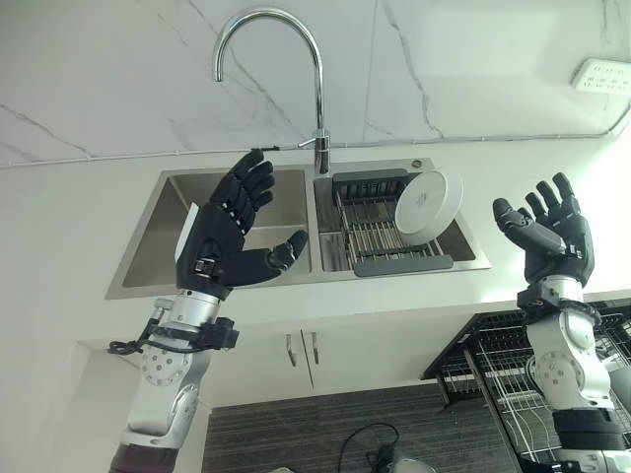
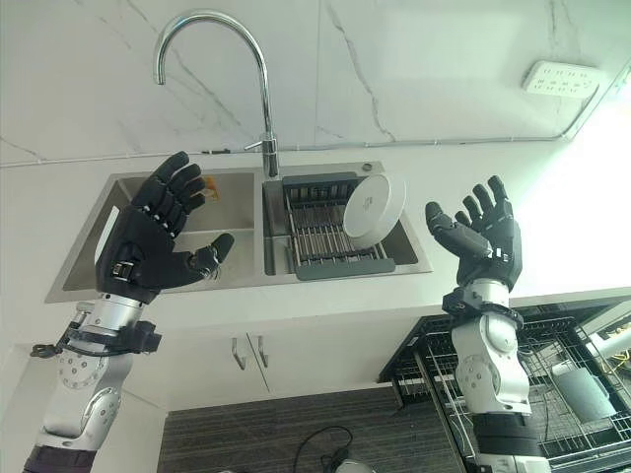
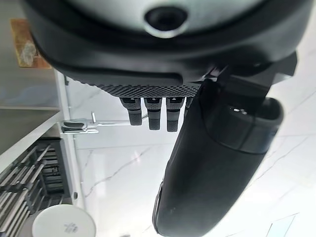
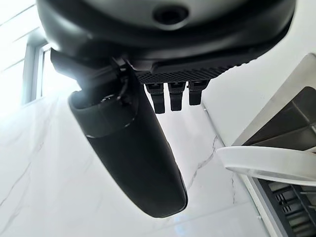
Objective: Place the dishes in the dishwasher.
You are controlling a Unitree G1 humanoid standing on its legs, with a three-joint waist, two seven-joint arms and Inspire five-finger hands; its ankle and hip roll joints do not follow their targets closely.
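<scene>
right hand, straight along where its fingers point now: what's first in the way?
Probably the marble wall. The right hand is open, raised beside the sink, fingers aimed toward that wall. The white plate in the drying rack sits off to its left, likely outside the line, though depth is unclear.

Both hands, the left hand (image 1: 225,232) and right hand (image 1: 552,236), hang spread and empty above the counter (image 1: 59,227). The left basin (image 1: 163,232) lies bare. At 3 o'clock of it, a rack (image 1: 380,236) fills the right basin, a plate (image 1: 429,202) leaning there. The faucet (image 1: 317,89) arches at 12 o'clock. The dishwasher rack (image 2: 552,365) stands pulled out at 5 o'clock.
</scene>
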